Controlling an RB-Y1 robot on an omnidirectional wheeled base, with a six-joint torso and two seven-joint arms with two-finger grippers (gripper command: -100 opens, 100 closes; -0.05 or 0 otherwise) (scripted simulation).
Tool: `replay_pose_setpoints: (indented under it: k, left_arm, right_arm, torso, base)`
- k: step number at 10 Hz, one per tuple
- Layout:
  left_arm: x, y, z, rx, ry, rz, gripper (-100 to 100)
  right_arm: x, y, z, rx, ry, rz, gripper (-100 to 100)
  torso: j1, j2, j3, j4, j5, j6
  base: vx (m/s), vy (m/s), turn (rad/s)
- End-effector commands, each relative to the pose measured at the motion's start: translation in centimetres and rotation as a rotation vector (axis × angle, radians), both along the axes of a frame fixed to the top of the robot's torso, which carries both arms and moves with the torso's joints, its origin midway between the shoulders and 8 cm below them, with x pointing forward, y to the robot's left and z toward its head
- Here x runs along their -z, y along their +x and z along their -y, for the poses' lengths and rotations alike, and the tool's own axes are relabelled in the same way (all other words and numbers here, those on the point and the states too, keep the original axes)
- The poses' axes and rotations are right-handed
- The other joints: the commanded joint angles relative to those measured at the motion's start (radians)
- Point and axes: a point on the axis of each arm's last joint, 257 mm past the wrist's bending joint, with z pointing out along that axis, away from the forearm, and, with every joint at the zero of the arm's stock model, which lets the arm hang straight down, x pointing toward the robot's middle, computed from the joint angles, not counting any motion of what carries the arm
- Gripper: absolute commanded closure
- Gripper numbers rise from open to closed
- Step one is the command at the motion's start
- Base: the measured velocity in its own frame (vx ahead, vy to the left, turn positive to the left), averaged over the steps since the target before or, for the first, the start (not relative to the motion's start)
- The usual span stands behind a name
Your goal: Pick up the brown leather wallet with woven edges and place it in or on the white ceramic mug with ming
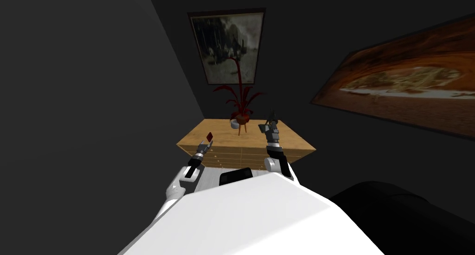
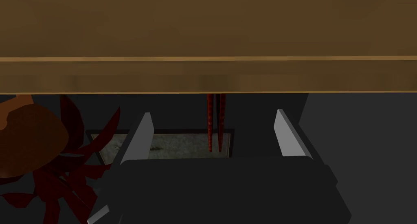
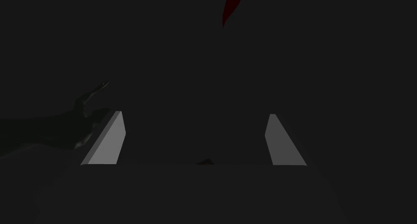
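A dim room, seen from above. A wooden dresser (image 1: 259,138) stood against a dark wall, below a framed picture (image 1: 227,46). On its top, near the back, a red-leaved plant (image 1: 240,99) sat in a brown pot on a small stand. The white mug (image 1: 235,124) stood just beside that stand.

The wallet (image 1: 209,136), a small dark reddish-brown square, showed near the front left of the dresser top, just beyond the tips of the left gripper (image 2: 212,112). It stood upright on its edge. The left jaws were apart with the wallet showing edge-on in the gap between them, pointing level across the wooden edge towards the plant. The right gripper (image 3: 194,113) was raised over the right side of the dresser, its jaws also apart but empty, facing a dark wall.

The pickup looked not yet made. The likely risks: the wallet stood thin and upright, so the blade fingers could knock it over or nudge it off the front edge instead of closing on it. The mug looked small, so a wallet set down off-centre could tip it or drop beside it. The plant's leaves and stand crowded the mug, so the arm could knock them on the way in
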Motion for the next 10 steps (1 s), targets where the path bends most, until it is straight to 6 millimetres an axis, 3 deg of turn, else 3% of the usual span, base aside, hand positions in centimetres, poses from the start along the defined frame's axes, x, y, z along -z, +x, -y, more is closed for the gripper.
replay_pose_setpoints:
  k: [1, 4, 7, 8, 10]
  left_arm:
    - [0.0, 1.3, 0.7, 0.018, -0.004, -0.001, -100]
    - [0.0, 3.5, 3.9, 0.087, -0.016, 0.007, -100]
    - [0.0, 5.5, 5.6, 0.122, -0.016, 0.004, -100]
    - [-0.3, 6.0, 7.2, 0.158, -0.018, 0.013, -100]
    - [0.1, 6.7, 7.1, 0.155, -0.015, 0.0, -100]
  right_arm:
    - [0.0, 0.0, 0.0, 0.0, 0.0, 0.0, 0]
    - [0.0, 0.0, 0.0, 0.0, 0.0, 0.0, 0]
    - [0.0, 0.0, 0.0, 0.0, 0.0, 0.0, 0]
    - [0.0, 0.0, 0.0, 0.0, 0.0, 0.0, 0]
    - [0.0, 0.0, 0.0, 0.0, 0.0, 0.0, 0]
  torso:
    - [0.0, 0.0, 0.0, 0.0, 0.0, 0.0]
    - [0.0, 0.001, 0.001, 0.0, 0.0, 0.0]
    - [0.0, 0.001, 0.0, 0.0, 0.0, 0.0]
    - [0.0, 0.001, 0.001, 0.0, 0.0, 0.0]
    - [0.0, 0.0, 0.0, 0.0, 0.0, 0.0]
  base:
    - [-0.027, -0.032, 0.097]
    - [-0.034, -0.033, 0.149]
    - [-0.028, -0.025, 0.127]
    - [-0.04, -0.033, 0.192]
    - [-0.008, -0.01, 0.036]
